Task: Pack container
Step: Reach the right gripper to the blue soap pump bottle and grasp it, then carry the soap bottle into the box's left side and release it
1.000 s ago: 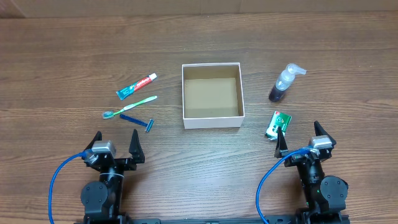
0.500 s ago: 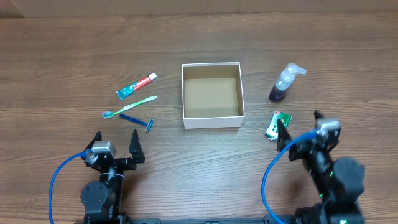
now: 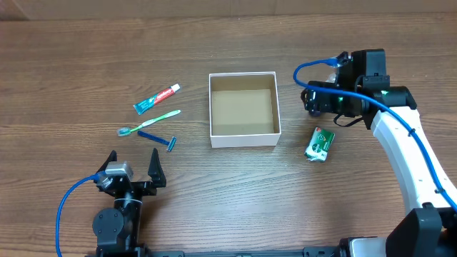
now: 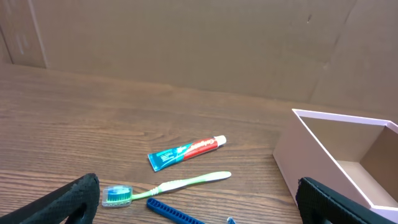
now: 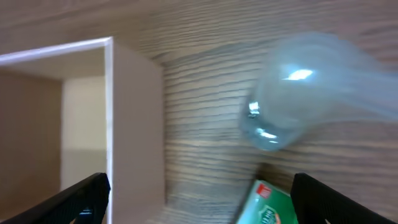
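Across the overhead view, a brown worktop (image 3: 71, 64) of long, streaked wood grain carries everything. The container (image 3: 243, 139) sits at its middle: a square, shallow cardboard box, white on its walls and rims, matte brown inside, with nothing in it. To its left lie three slim things, close together but apart: a toothpaste tube (image 3: 156, 98), flat and glossy in red, white and teal; a toothbrush (image 3: 149, 122) with a thin, pale green handle; and a razor (image 3: 157, 138) with a ribbed blue handle. To the right of the container lies a small green packet (image 3: 319, 144), rectangular and shiny. The right arm (image 3: 400, 135), white-shelled with a blue cable, reaches over the worktop just beyond that packet. The left pincer (image 3: 133, 160) is parked at the near edge, its two black fingers spread in a V and holding nothing.

Seen from the left wrist, the black fingertips frame the bottom corners, far apart. The tube, brush and razor lie ahead on the grain, and the container's white corner rises at right.

Seen from the right wrist, the right pincer (image 5: 205, 202) is spread wide, empty. A blurred, clear plastic bottle (image 5: 292, 99) stands ahead, the packet's corner is just below it, and the container's smooth white wall is at left.
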Motion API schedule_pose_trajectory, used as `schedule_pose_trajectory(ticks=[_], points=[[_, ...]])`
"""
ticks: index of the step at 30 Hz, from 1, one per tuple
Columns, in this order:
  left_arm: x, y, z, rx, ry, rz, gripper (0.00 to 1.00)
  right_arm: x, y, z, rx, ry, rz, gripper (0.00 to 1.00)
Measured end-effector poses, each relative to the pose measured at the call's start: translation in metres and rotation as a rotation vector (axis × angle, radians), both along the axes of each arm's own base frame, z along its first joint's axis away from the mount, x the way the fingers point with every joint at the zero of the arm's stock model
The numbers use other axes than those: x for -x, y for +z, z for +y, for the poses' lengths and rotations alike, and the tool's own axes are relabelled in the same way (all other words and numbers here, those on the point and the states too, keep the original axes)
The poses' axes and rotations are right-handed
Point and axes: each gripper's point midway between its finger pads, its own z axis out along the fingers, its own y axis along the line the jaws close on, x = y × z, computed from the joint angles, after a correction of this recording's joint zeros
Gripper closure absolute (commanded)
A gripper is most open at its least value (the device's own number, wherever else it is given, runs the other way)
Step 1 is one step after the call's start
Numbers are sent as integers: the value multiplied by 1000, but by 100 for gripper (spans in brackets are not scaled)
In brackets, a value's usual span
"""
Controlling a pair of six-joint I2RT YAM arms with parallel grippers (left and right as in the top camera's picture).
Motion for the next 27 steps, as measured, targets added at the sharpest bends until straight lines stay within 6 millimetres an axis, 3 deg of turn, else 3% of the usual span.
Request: schedule_pose_trajectory(ticks=[3,6,9,10,12,14,15,17,24,27], points=[[0,0,0,0,0,1,0,-4,-2,-16,37,-131,7,6],[0,0,0,0,0,0,0,-27,-8,-25,58,-202,-41,6],[0,0,0,0,0,1,0,-50,-37,-27,66,-217,-40,12],[0,0,0,0,0,0,0,-54,-46,-28,69,-221,-31,21],[0,0,0,0,0,0,0,-65,-56,-29,78,-227,-46,50],[0,0,0,0,0,1,0,-69,-55,-32,91,-230,-63,61],[0,0,0,0,0,0,0,-71,-54,-32,98,-226,-75,72],[0,0,0,0,0,1,0,-72,-53,-34,110,-225,-81,79],[0,0,0,0,0,1,0,-68,-52,-36,158,-175,-70,77],[0,0,0,0,0,0,0,-59,-27,-24,117,-101,-52,74]])
